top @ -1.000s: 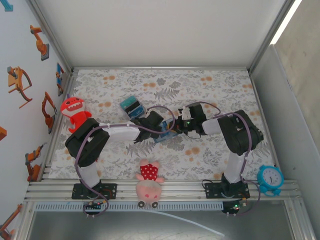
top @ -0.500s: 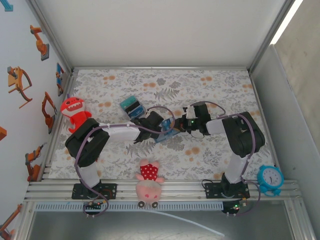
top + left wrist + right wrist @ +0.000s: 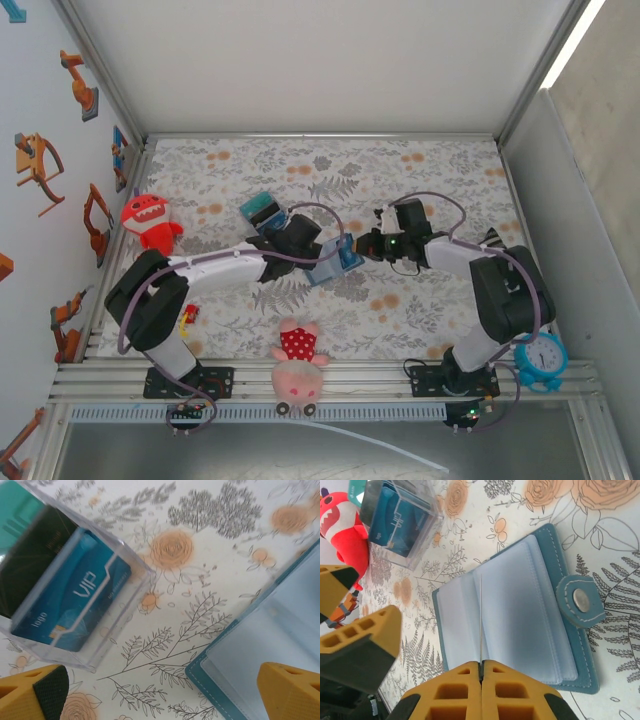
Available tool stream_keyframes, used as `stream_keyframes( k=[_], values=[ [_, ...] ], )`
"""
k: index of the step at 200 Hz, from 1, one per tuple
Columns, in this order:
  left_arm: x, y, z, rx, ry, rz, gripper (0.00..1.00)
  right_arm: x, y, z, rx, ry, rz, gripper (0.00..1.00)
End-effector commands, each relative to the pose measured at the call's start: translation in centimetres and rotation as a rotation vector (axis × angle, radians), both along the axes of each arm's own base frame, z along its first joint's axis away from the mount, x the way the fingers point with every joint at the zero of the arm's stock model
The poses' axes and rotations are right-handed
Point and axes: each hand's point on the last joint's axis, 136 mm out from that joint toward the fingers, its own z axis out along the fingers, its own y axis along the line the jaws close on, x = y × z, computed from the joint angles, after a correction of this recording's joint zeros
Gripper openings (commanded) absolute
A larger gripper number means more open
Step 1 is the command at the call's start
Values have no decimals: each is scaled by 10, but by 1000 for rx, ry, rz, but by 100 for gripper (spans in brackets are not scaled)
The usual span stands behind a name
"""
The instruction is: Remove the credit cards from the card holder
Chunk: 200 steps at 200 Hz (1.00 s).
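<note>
Slate-blue bi-fold card holder [image 3: 336, 264] lies open near the centre of the floral surface [image 3: 440, 170], clear plastic sleeves facing up. In the right wrist view its snap tab [image 3: 580, 600] sticks out at the 3 o'clock edge.

Right gripper [image 3: 481, 668] is fully closed. One thin blue card stands edge-on and runs straight into the seam between the fingers, so it's pinching that card.

Left gripper [image 3: 160, 685] is spread wide with nothing in it, sitting at the card holder's 9 o'clock side. One finger is by the holder's corner. The other is by a clear plastic box [image 3: 75, 595] of teal, black and blue VIP cards.

From above:
- Box: 10 o'clock of the holder, close.
- Red monster plush [image 3: 150, 222]: surface's 9 o'clock edge.
- Pink plush toy [image 3: 298, 365]: 6 o'clock.
- Blue alarm clock [image 3: 540, 360]: on the frame rail, 4 o'clock.
</note>
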Motion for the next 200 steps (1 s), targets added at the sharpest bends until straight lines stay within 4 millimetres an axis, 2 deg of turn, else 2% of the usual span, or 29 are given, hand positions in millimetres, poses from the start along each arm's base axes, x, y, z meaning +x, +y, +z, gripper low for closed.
stream_keyframes(
  k=[1,30,69,126,160,200],
  values=[
    [1,-6,32,-71,-43,-36,97,5,-3,19,-23,-93,20,0],
    [0,-16,54,-196,-35,-155,97,0,0,43,1,-191,73,0],
    [-7,-24,79,-340,17,-378,97,-22,12,75,-4,-335,228,0],
    [-21,-35,83,-430,130,-600,100,-53,31,109,57,-468,416,0],
    [-46,-55,90,-521,210,-767,89,-68,39,116,79,-494,511,0],
    [-60,-62,87,-532,273,-850,78,-79,49,121,86,-520,598,0]
  ],
)
